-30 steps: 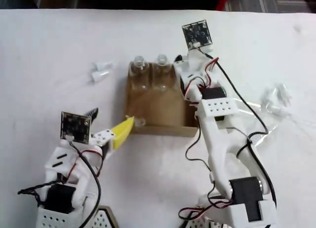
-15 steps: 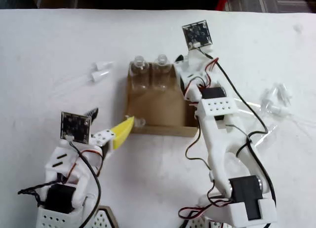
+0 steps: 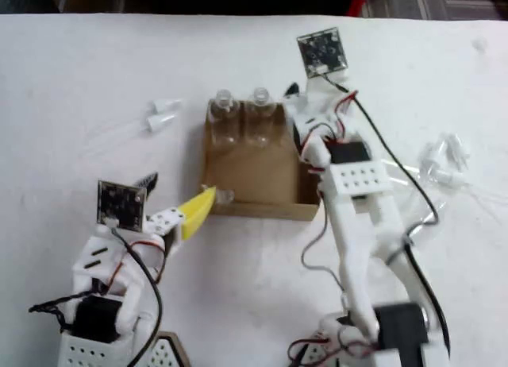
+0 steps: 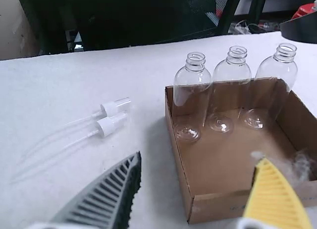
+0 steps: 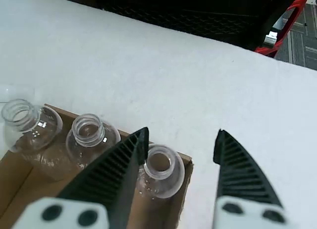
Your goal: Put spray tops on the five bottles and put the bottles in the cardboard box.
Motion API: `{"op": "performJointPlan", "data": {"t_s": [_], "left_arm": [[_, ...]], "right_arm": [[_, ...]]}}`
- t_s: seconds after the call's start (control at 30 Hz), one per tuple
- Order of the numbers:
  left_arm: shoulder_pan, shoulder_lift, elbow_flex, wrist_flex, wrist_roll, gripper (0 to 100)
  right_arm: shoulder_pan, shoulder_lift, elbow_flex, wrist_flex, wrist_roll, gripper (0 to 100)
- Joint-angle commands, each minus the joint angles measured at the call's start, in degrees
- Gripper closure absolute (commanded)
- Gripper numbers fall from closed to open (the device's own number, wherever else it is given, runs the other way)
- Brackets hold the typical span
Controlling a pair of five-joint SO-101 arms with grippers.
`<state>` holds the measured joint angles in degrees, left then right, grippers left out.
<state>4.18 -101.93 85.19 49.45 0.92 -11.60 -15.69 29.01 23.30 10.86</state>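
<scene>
While the left gripper (image 3: 181, 186) hangs at about 8 o'clock from the cardboard box (image 3: 254, 176), its grey and yellow fingers (image 4: 270, 199) stand wide apart and hold nothing. The yellow tip sits at the box's near left corner. Three clear bottles (image 4: 233, 80) stand upright in a row inside the box against its far wall, all with open necks and no tops on.

The right gripper (image 5: 182, 134) is over the box's 1 o'clock corner with its black fingers (image 5: 109, 179) apart. It is above the third bottle (image 5: 161, 172) at that end of the row. That bottle's mouth lies just beside one finger, and I cannot tell whether the two touch.

Two spray tops (image 3: 163, 114) with long thin tubes lie side by side on the white worktop (image 3: 79, 65) at 10 o'clock from the box, near it but apart. More spray tops (image 3: 444, 156) lie at 3 o'clock, well apart from the box, beyond the right arm.
</scene>
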Motion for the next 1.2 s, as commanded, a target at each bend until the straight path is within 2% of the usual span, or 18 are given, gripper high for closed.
{"op": "performJointPlan", "data": {"t_s": [0.0, 0.27, 0.43, 0.63, 0.9, 1.17], "left_arm": [[-0.4, -0.4, -0.4, -1.6, 0.2, 67], [-0.4, -0.4, -0.4, -1.4, 0.2, 67], [-0.4, -0.4, -0.3, -1.2, 0.2, 67], [-0.3, -0.4, 0.8, -1.8, 0.2, 67], [2.6, -0.4, 1.6, -2.3, 0.2, 70], [2.3, -0.4, 1.6, -2.3, 0.2, 71]], "right_arm": [[4.5, -11.0, -6.9, 10.1, 0.4, 80.8], [21.7, -9.5, -22.1, 31.6, 0.4, 80.8], [32.1, -4.4, -26.6, 44.0, 0.2, 80.7], [44.8, 5.7, -26.7, 48.6, -9.2, 80.4], [47.8, 24.0, -27.3, 49.9, -10.2, 80.4], [46.6, 29.4, -27.3, 45.2, -13.4, 80.7]]}}
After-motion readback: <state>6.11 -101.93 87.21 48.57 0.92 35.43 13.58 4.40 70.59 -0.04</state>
